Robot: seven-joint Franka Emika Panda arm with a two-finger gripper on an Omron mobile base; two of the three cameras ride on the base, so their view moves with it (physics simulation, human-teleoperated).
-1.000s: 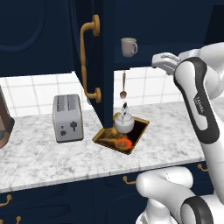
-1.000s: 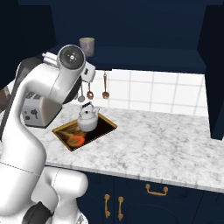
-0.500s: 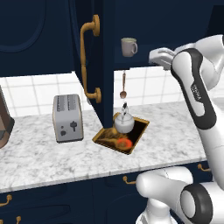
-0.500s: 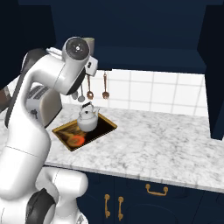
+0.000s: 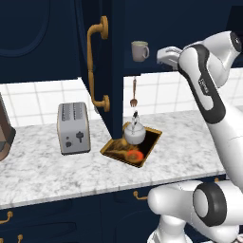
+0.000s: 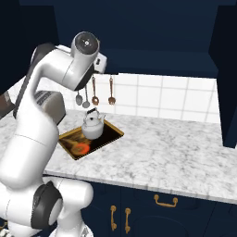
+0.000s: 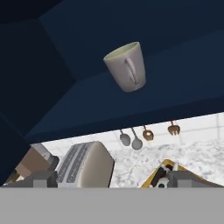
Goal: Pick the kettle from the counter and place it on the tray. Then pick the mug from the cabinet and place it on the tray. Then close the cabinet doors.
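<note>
The kettle (image 5: 135, 134) is seated on the tray (image 5: 150, 143) on the bench (image 5: 52, 166). The mug (image 7: 127, 67) is seen on the cabinet shelf (image 7: 92, 83), ahead of the fingers (image 7: 43, 179), which are spread wide and empty.

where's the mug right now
In the left base view the mug stands on the open cabinet's shelf, above the kettle, left of the gripper.
</note>
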